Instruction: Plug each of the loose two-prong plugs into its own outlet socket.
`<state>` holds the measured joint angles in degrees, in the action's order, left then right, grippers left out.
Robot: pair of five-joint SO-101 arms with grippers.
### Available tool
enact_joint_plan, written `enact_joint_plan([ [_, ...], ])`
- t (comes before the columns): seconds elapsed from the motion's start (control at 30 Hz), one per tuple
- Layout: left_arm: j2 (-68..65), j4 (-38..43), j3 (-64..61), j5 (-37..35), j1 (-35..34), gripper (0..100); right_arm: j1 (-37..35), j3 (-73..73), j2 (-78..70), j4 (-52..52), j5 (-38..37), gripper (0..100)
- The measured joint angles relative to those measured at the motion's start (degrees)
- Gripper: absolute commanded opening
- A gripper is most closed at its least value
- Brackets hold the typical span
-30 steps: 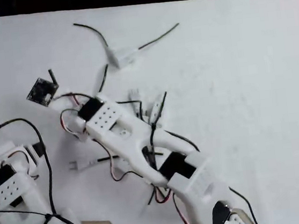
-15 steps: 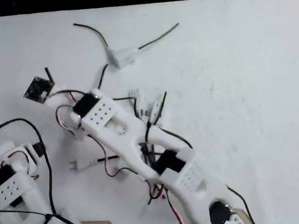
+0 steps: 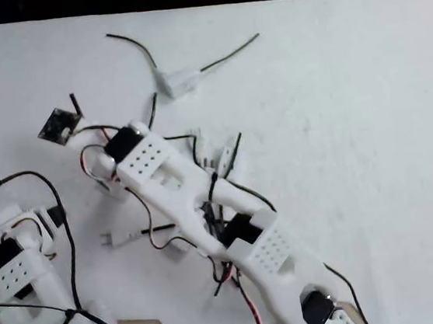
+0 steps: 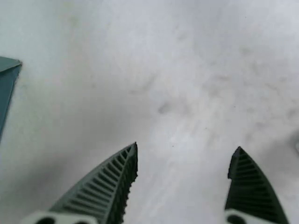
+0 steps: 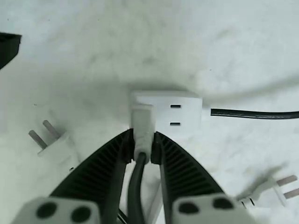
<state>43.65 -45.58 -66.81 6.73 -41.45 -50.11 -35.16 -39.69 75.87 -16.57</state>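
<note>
**One plug at the socket, two lying loose**

Two of the right arm's fingers (image 5: 105,175) pinch a white plug (image 5: 141,122) by its rear. Its black cord runs back between them, and its front sits against the white outlet block (image 5: 187,116), beside a free pair of slots. The prongs are hidden, so the plug may be seated or only butted against the casing.

Two loose plugs (image 5: 55,142) (image 5: 271,186) lie on the surface (image 4: 187,70) to either side of the block, prongs bare. The left arm's fingers (image 4: 117,182) are spread wide over bare surface, holding nothing.

The main risk is the unsteadied block. A push from the right arm could slide it along the surface instead of driving the prongs in. The pinch is also far back, near the cord, so the plug could tilt in the grip and jam or bend a prong. The trailing cord could snag the nearby loose plugs and drag them.
</note>
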Motion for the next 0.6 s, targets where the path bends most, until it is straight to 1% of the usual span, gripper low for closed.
enact_joint_plan([
  [0.17, 0.0, 0.0, 0.0, 0.0, 0.0, 31, 0.4, -1.1, -1.6, 1.3, 0.1, 1.6],
  [0.4, 0.0, 0.0, 0.0, 0.0, 0.0, 31, 0.8, -7.2, -3.1, 10.0, -0.6, 1.6],
  [0.6, 0.0, 0.0, 0.0, 0.0, 0.0, 31, 0.8, -9.8, -7.4, 10.2, -0.6, 1.6],
])
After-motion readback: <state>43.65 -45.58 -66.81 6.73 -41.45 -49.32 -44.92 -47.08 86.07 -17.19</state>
